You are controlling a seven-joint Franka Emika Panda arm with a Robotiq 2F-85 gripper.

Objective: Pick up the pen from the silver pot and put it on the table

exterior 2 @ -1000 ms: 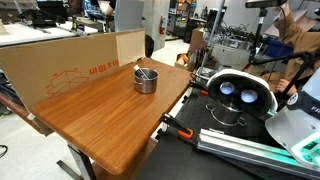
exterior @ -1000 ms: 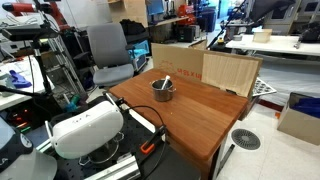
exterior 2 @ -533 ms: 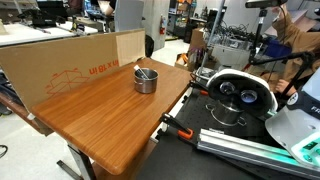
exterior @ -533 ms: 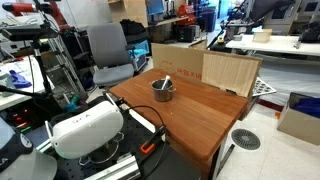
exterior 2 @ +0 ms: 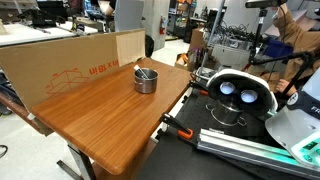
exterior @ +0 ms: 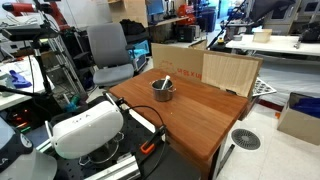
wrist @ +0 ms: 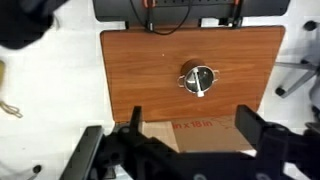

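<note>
The pen [wrist: 201, 81], judged light, stiff and slick, is best pinched at its raised end above the pot [wrist: 187, 78] near the bench's [wrist: 140, 60] middle; the tool [wrist: 190, 120] is spread wide.

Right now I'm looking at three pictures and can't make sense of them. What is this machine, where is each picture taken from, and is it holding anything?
The machine is a robot arm with a two-fingered tool at its end. The wrist view comes from a camera on that arm, looking straight down. Its dark fingers stand wide apart at the bottom edge, open and holding nothing. Both exterior views come from cameras standing elsewhere in the room. On the wooden table sits a small silver pot with a pen resting in it. The tool hangs high above them, touching neither.
</note>
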